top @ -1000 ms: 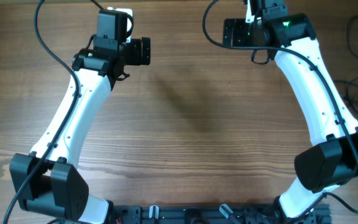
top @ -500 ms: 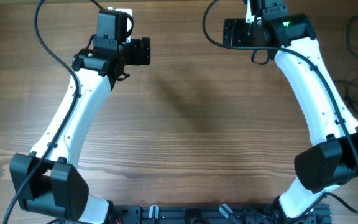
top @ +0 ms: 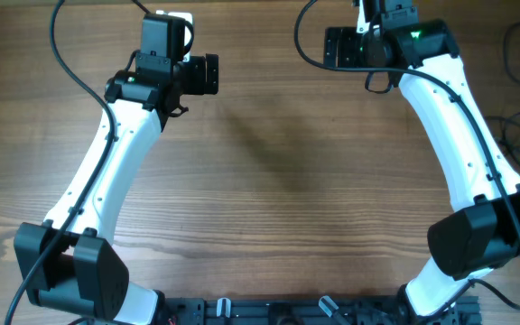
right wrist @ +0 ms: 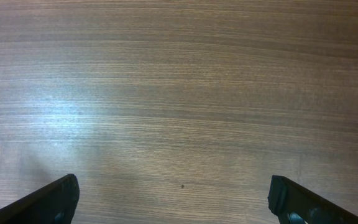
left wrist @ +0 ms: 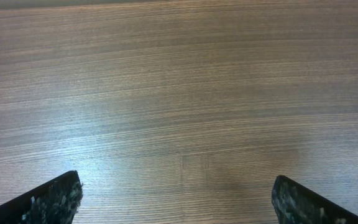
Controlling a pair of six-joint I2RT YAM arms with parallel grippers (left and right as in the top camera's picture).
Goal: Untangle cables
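Both jaws spread wide above table (left wrist: 179, 93).

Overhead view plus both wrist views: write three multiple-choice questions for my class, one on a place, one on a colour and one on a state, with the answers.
1. Where do the left arm and right arm reach in the overhead view? A) the top of the picture B) the centre C) the bottom edge
2. What colour are their long links? A) red B) white C) yellow
3. How do the left gripper and right gripper stand? A) both shut B) one shut on a cable C) both open, holding nothing

Answers: 1 A, both wrists lie at the top; 2 B, the shells are white; 3 C, each pair of fingers stands wide apart with only the wooden table between.
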